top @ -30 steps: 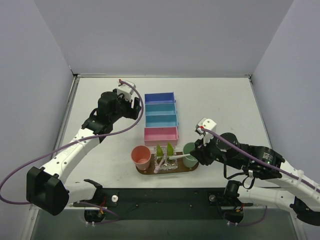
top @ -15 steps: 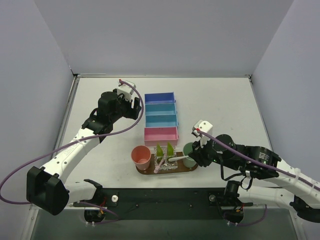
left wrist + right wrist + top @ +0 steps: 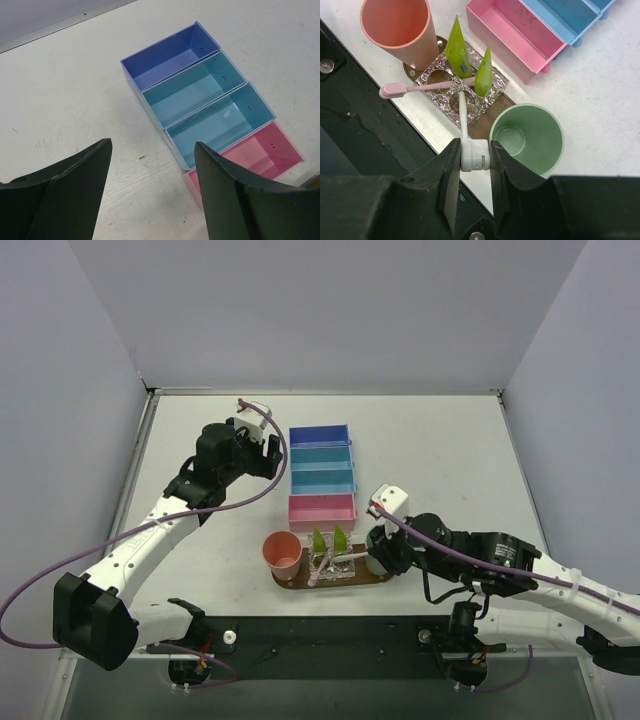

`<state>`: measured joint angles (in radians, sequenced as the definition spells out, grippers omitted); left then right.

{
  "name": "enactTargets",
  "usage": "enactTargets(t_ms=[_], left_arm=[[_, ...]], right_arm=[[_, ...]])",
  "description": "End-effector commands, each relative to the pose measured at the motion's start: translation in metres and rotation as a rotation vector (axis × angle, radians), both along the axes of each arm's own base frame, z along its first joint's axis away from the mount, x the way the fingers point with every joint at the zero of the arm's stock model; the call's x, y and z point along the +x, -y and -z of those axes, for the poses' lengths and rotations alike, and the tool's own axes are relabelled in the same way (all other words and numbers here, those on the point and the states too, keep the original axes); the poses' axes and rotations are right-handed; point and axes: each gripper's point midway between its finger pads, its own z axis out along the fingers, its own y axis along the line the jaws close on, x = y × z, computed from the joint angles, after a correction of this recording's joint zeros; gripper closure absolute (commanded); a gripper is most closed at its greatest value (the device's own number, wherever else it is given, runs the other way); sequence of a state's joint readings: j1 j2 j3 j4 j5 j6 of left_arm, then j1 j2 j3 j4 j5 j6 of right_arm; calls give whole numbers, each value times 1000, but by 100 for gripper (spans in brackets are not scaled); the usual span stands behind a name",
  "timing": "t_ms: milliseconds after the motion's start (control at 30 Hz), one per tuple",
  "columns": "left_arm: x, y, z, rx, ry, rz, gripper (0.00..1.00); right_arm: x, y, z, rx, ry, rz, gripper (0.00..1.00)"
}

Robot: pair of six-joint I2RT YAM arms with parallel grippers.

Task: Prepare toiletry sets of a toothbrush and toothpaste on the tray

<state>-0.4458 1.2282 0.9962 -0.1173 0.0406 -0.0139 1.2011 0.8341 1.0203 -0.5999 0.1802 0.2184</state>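
Desk (image 3: 450, 440), white, flat – carrying every item below.

Left arm's fingers (image 3: 75, 185), black, are hanging spread wide and gripping nothing, above bare desk just beside the bins.

Right arm's fingers (image 3: 447, 175), black, are clenching the thick white end of the white toothbrush at the near side of the tray.

Four rectangular plastic bins are sitting side by side, touching: one blue (image 3: 319, 436), two teal (image 3: 321, 456), one pink (image 3: 322, 507) nearest the tray.

Dark-brown oval wooden tray (image 3: 482, 126) is lying near the desk's front edge, just beside the pink bin.

Salmon plastic cup (image 3: 415, 47) and mint-green plastic cup (image 3: 550, 155) are standing upright at opposite ends of the tray.

Clear crinkled plastic holder (image 3: 435, 75) is sitting on the tray between the cups.

Two yellow-green toothpaste tubes (image 3: 456, 45) are standing in the holder, tapered ends up, leaning slightly.

Slim white toothbrush (image 3: 464, 115) is reaching from the right fingers to the holder.

Pale pink toothbrush (image 3: 415, 88) is lying across the holder – head overhanging the tray's near edge, and the white one is reaching up to it.
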Motion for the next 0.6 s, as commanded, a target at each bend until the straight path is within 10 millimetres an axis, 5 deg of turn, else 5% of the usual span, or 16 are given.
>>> enactTargets(t_ms=[0, 567], left_arm=[[3, 1, -6, -2, 23, 1, 23], [4, 1, -4, 1, 19, -2, 23]], right_arm=[[7, -6, 1, -6, 42, 13, 100], [9, -21, 15, -81, 81, -32, 100]])
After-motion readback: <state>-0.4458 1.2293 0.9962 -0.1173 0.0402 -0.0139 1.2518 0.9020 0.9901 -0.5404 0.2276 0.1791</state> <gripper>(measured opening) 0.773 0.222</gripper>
